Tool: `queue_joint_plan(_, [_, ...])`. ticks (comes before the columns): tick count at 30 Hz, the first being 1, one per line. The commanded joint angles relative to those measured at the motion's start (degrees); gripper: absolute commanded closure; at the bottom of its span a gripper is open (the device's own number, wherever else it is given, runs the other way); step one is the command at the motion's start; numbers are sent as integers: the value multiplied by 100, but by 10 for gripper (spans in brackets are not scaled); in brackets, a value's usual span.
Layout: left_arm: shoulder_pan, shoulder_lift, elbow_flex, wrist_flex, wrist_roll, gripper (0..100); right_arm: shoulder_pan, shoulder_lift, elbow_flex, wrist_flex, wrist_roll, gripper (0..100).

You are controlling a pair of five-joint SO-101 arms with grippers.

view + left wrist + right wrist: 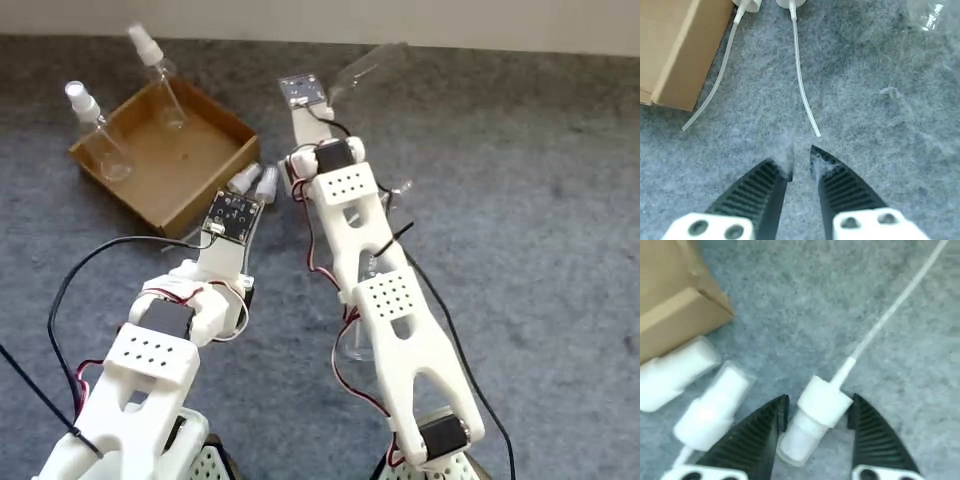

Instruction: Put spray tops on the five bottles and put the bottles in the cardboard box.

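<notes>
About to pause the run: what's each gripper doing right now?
Left gripper: slightly open, empty.
Right gripper: open, jaws straddling a spray top, not clamped.

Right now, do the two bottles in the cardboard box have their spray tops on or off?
On: both bottles in the cardboard box carry a white spray top on the neck.

Grey carpet underneath; pale wall strip behind.
</notes>
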Motion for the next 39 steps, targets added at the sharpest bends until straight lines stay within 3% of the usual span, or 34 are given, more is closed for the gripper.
queue_joint_plan(1, [-57, -145, -40, -114, -53, 995, 418, -119, -840, 66, -26, 958])
queue_joint_plan(14, [-57, -145, -31, -114, -53, 995, 1253, -163, -840, 75, -26, 985])
queue_joint_plan(22, [-57, -145, -31, -114, -53, 995, 1305, -945, -840, 752, -18, 985])
queue_joint_plan(29, [-57, -145, -31, -114, -53, 995, 1833, -1692, -840, 971, -18, 985])
queue_joint_plan(39, [-57, -136, -31, -105, -53, 995, 2633, -1024, -840, -1086, -9, 985])
